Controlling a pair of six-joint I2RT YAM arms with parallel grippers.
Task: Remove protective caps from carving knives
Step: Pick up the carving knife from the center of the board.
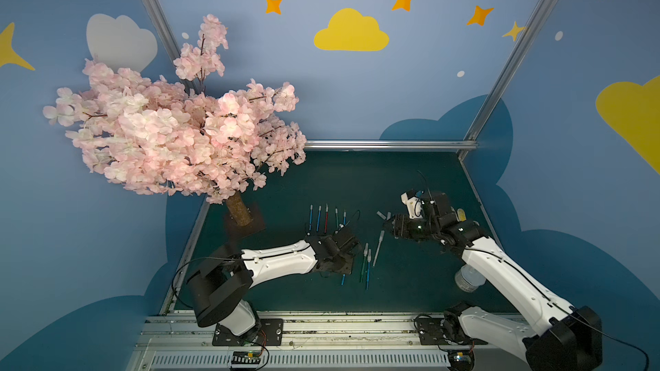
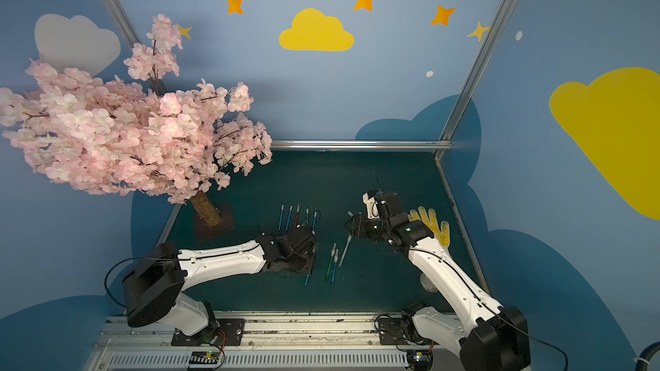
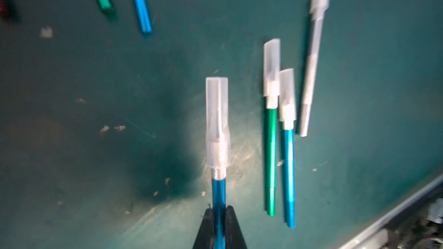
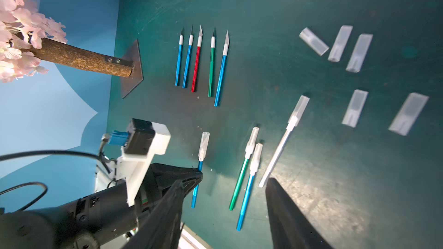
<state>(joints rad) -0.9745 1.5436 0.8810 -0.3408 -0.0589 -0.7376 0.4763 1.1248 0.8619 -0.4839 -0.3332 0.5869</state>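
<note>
The left gripper (image 3: pixel 219 222) is pinched tight on the smooth blue metal handle of a carving knife (image 3: pixel 218 195); its knurled collar and flat, frosted plastic protective cap (image 3: pixel 217 120) jut beyond it. The right gripper (image 4: pixel 224 180) hangs part-spread and empty over a capped green knife (image 4: pixel 239 182); loose caps (image 4: pixel 354 107) lie beyond on the scuffed green table (image 4: pixel 311 211).

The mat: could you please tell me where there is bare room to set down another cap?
Bare: the far mat between the back rail and the uncapped knives. Crowded: the loose caps and, nearer, the capped knives.
</note>
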